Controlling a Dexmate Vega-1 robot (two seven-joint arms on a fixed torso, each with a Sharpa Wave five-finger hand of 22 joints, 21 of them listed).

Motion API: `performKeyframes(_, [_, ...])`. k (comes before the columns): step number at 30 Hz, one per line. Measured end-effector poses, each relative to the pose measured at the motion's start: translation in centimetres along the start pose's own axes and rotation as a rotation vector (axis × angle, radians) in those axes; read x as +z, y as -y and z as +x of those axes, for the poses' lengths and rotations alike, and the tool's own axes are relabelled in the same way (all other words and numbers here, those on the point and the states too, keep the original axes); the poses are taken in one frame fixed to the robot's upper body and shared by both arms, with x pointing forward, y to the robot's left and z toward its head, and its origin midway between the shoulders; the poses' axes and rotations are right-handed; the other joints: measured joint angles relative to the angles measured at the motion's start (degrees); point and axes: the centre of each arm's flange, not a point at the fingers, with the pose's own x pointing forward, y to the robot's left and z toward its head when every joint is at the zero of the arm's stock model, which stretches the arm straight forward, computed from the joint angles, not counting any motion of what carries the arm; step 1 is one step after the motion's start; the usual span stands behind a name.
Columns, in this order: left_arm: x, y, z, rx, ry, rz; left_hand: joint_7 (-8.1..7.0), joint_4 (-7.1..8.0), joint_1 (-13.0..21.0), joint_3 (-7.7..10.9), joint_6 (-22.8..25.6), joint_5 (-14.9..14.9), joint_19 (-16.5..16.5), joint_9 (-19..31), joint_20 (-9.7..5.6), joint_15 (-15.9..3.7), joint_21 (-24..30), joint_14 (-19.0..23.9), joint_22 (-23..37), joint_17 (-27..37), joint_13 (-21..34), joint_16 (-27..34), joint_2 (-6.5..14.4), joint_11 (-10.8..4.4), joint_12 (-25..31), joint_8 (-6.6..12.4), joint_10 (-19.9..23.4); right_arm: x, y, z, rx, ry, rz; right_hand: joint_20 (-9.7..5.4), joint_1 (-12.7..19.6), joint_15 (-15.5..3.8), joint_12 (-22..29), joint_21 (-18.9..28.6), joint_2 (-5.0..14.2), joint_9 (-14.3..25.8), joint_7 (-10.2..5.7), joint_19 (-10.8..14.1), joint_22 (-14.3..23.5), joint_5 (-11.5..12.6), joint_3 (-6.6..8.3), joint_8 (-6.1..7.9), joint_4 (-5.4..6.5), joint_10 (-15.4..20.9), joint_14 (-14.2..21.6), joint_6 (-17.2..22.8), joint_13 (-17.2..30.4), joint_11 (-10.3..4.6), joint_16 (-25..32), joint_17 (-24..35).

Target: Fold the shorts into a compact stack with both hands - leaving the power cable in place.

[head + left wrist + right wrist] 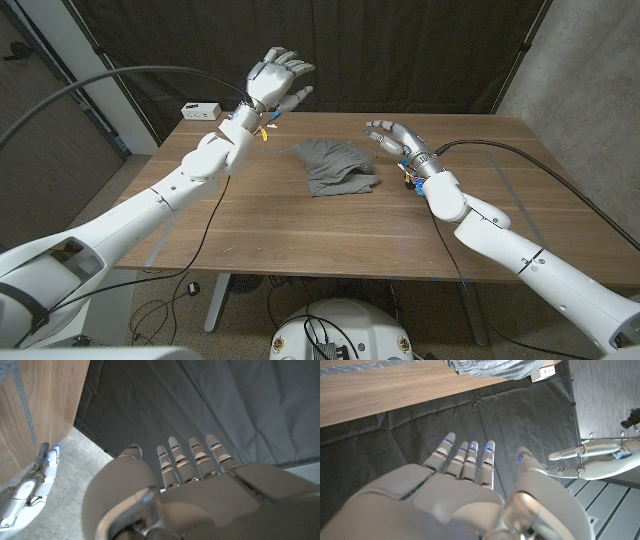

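Observation:
The grey shorts [337, 165] lie folded into a rumpled stack near the middle of the wooden table [300, 230]. My left hand [277, 80] is raised high above the table's far left part, fingers spread, holding nothing. Its palm side is also in the left wrist view [200, 495]. My right hand [393, 135] hovers just right of the shorts, fingers loosely apart and empty, not touching the cloth. The right wrist view has the right hand [465, 490], the shorts [495, 367] and the left hand [595, 460].
A white power strip [201, 109] sits at the table's far left corner. Black cables [520, 150] run along both arms. A dark curtain [400, 50] hangs behind the table.

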Motion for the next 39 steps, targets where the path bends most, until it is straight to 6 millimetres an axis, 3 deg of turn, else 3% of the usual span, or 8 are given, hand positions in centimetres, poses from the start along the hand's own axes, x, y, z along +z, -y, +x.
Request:
performKeyframes(16, [-1.9, 0.2, -1.2, -0.078, -0.195, -0.337, 2.75, -0.46, -0.3, 0.46, -3.0, 0.0, -0.6, 0.0, 1.26, 0.05, -0.6, -1.5, 0.0, 0.0, -0.5, -0.2, -0.3, 1.55, -0.9, -0.39, -3.4, -0.5, 0.2, -0.1, -0.041, 0.026, 0.132, 0.0, -0.3, 0.22, -0.3, -0.4, 0.3, 0.0, 0.0, 0.0, 0.0, 0.0, -0.25, 0.0, -0.24, -0.2, -0.2, 0.0, 0.0, 0.22, 0.0, 0.0])
performKeyframes(25, [-2.7, 0.4, -1.8, -0.099, -0.267, -0.47, 3.28, -1.08, -0.3, 0.68, -6.0, 0.0, -0.4, -0.3, 1.65, 0.2, -0.7, -2.9, 0.0, 0.0, -1.1, -0.4, -0.3, 2.46, -1.3, -0.61, -4.9, -0.5, 0.3, -0.2, -0.056, 0.041, 0.183, 0.0, -0.3, 0.62, -0.5, -0.8, 0.3, 0.0, -0.21, 0.0, 0.0, -0.2, -0.25, -0.49, -0.24, -0.7, -1.1, -0.9, 0.0, 0.32, -0.4, 0.3])
performKeyframes(28, [-3.1, 1.0, -2.2, -0.131, -0.313, -0.589, 3.62, -1.31, -0.3, 0.91, -6.4, 0.0, -0.4, -0.3, 1.65, 0.14, -0.7, -3.6, 0.1, 0.0, -1.3, -0.6, -0.3, 2.62, -1.3, -0.61, -5.9, -0.8, 0.1, -0.3, -0.061, 0.035, 0.204, 0.0, -0.3, 0.62, -0.5, -0.9, 0.32, 0.0, 0.09, 0.0, 0.0, -0.2, -0.45, -0.49, -0.45, -1.4, -1.1, -1.2, 0.0, 0.3, -0.4, 0.3])
performKeyframes(35, [-3.9, 1.0, -2.7, -0.131, -0.349, -0.633, 4.29, -1.77, -0.5, 0.93, -9.0, 0.0, -0.9, -0.5, 2.11, 0.3, -1.0, -5.8, 0.1, -0.2, -2.0, -0.9, -0.5, 3.15, -1.7, -0.61, -8.1, -0.6, 0.2, -0.4, -0.067, 0.048, 0.237, 0.0, -0.9, 0.73, -0.7, -1.3, 0.15, 0.0, -0.11, 0.0, 0.2, -0.2, -0.76, -0.49, -0.27, -2.0, -1.8, -2.2, 0.0, 0.48, -0.4, 0.3])
performKeyframes(36, [-3.8, 1.7, -3.0, -0.173, -0.38, -0.764, 4.24, -1.77, -0.5, 0.93, -9.5, 0.0, -1.0, -0.6, 2.25, 0.29, -1.1, -6.3, 0.1, -0.2, -2.1, -0.9, -0.5, 3.21, -1.7, -0.61, -8.5, -0.9, 0.0, -0.4, -0.071, 0.039, 0.25, 0.0, -0.9, 0.82, -0.7, -1.3, 0.15, 0.0, -0.11, 0.0, 0.2, -0.2, -0.76, -0.49, -0.27, -2.3, -1.9, -2.2, 0.0, 0.2, -0.4, 0.3])
performKeyframes(39, [-4.1, 1.8, -3.1, -0.175, -0.394, -0.788, 4.43, -2.23, -0.5, 0.94, -11.0, 0.0, -1.6, -0.6, 2.35, 0.85, -1.3, -7.6, 0.1, -0.2, -2.5, -1.1, -0.5, 3.83, -1.7, -0.61, -9.6, -0.8, 0.0, -0.4, -0.072, 0.045, 0.265, 0.0, -1.2, 1.02, -0.9, -1.5, -0.06, 0.0, 0.0, 0.0, 0.2, -0.2, -0.92, -0.53, -0.11, -2.8, -2.1, -2.8, 0.0, 0.33, -0.4, 0.3])
